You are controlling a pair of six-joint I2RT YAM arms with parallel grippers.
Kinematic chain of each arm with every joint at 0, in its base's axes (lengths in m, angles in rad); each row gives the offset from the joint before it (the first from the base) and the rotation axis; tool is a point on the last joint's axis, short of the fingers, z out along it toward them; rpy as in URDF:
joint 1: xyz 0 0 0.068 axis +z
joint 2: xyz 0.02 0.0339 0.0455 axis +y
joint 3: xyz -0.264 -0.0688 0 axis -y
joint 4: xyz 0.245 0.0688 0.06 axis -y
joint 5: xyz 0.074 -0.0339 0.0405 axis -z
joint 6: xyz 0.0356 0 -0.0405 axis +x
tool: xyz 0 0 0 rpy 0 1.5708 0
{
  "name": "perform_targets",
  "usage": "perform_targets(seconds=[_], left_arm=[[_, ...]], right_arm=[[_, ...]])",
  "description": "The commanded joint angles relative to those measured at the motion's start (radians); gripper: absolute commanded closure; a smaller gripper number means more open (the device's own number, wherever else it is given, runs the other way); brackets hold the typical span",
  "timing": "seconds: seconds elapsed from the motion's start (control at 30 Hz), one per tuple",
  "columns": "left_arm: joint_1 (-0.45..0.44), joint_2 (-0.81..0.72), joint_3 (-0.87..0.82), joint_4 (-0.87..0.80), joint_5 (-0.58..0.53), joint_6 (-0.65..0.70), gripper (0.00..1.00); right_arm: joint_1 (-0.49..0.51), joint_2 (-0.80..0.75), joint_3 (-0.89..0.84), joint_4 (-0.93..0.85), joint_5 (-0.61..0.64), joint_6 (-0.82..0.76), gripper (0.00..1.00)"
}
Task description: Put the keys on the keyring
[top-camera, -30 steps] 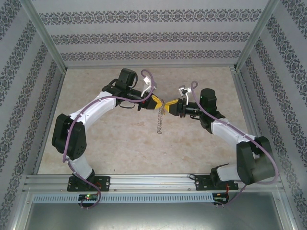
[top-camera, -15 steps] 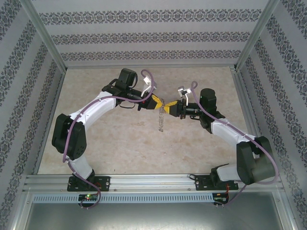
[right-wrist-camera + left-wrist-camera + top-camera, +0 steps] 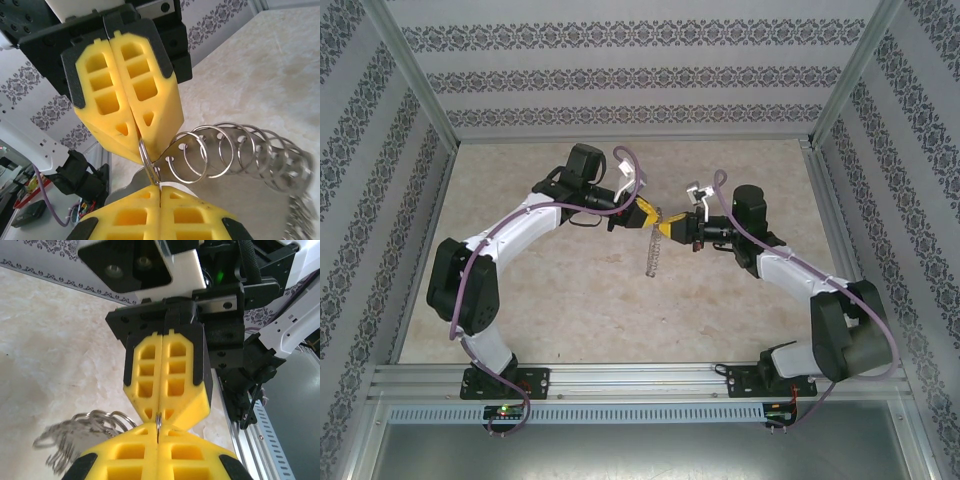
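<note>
You have two grippers meeting tip to tip above the table (image 3: 550,300). The left gripper (image 3: 139,142) has its jaws pressed together on the one thin keyring (image 3: 158,421), and the right gripper (image 3: 159,192) pinches that same keyring from the opposite side. One string of silver rings (image 3: 235,150) hangs off the keyring toward the table; you can count at least five overlapping loops in the right wrist view, and the far ones blur into a clump.
</note>
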Motion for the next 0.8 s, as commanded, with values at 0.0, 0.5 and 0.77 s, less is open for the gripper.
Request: perform_targets(seconds=[0.0,0.5,0.77], left_arm=[[-0.014,-0.053,-0.006,0.136,0.016,-0.044,1.00],[-0.018,-0.061,-0.044,0.182,0.005,-0.069,1.00],[-0.018,-0.065,-0.060,0.209,0.004,-0.085,1.00]], right_arm=[[0.035,0.028,0.020,-0.026,-0.011,-0.039,1.00],[-0.010,-0.044,-0.005,-0.044,0.021,-0.038,0.74],[-0.082,-0.167,-0.045,-0.017,0.057,-0.004,0.70]])
